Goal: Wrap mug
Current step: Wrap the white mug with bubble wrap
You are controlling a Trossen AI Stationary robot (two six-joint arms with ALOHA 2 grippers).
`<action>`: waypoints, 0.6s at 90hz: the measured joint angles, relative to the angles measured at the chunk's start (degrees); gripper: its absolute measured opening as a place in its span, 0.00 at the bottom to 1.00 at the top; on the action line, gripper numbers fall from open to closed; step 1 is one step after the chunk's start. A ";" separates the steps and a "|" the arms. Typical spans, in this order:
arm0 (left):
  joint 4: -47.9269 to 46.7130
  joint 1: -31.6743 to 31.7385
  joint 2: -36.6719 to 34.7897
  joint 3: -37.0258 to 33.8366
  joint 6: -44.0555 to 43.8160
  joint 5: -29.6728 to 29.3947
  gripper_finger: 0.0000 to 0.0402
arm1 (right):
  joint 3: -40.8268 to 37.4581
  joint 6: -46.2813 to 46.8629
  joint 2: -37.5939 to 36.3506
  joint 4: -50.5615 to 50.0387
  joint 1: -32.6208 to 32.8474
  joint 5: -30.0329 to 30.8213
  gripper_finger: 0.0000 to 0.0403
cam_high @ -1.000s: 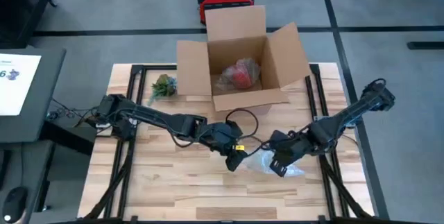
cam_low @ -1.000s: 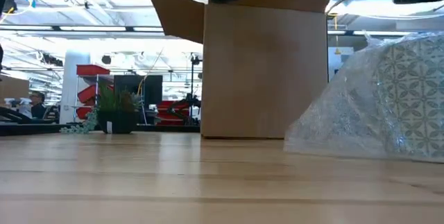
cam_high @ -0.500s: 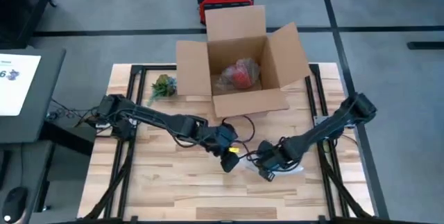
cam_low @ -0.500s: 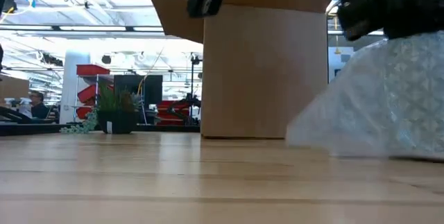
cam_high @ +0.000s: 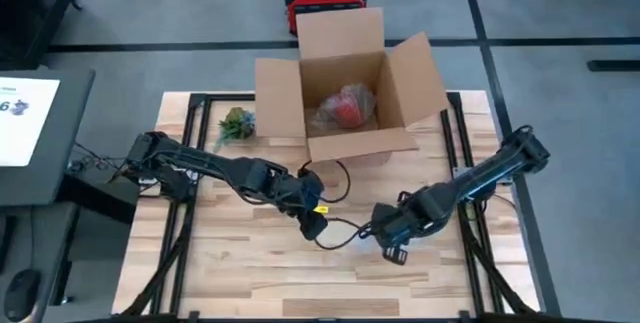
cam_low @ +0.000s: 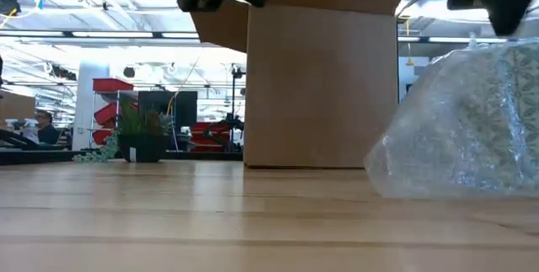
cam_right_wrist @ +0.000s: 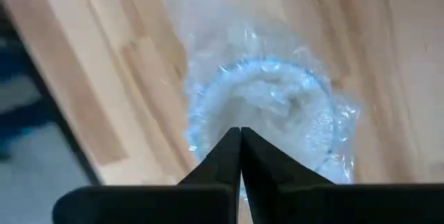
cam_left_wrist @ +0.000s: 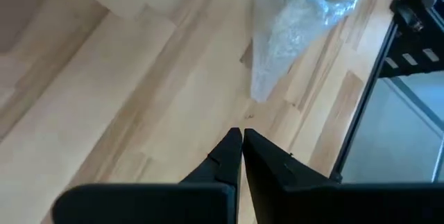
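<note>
Over on the table's left side, the left arm reached in from the edge and the left gripper sat near the middle, just in front of the cardboard box. From above you couldn't judge its fingers at all, but the left wrist view showed the two tips pinched together with nothing between them, hanging over bare wood with the bubble wrap a bit further ahead and apart from them. A small potted plant stood just beside the box's left wall; the low view had it too, against the busy room behind.

Moving right, the right gripper was parked right over the mug, so the top-down camera barely showed the bundle. The right wrist view made up for that: it looked straight down on the mug's round rim under crinkly plastic, with that gripper's fingertips also pressed closed and empty, seemingly above the wrap. The low view showed the wrapped mug sitting on the tabletop, right of the box, patterned side visible through the bubbles. Inside the box, only the overhead caught a red item in plastic.
</note>
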 joint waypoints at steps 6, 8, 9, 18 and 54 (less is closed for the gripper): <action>0.10 0.00 0.09 0.00 0.02 -0.04 0.00 | -0.34 -0.07 -0.63 2.76 0.03 1.47 0.00; 0.26 0.00 0.09 0.00 0.01 -0.04 0.00 | -0.76 -0.33 -0.64 4.43 0.14 1.77 0.00; 0.34 0.00 0.09 0.00 0.00 -0.04 0.00 | -1.01 -0.47 -0.61 5.08 0.20 1.95 0.00; 0.57 -0.02 0.15 0.00 -0.07 -0.06 0.00 | -3.81 -1.40 0.84 9.21 0.38 2.22 0.00; 1.16 -0.81 0.18 -0.02 -1.21 -0.45 0.00 | -12.42 -2.40 8.66 13.11 -0.83 0.79 0.00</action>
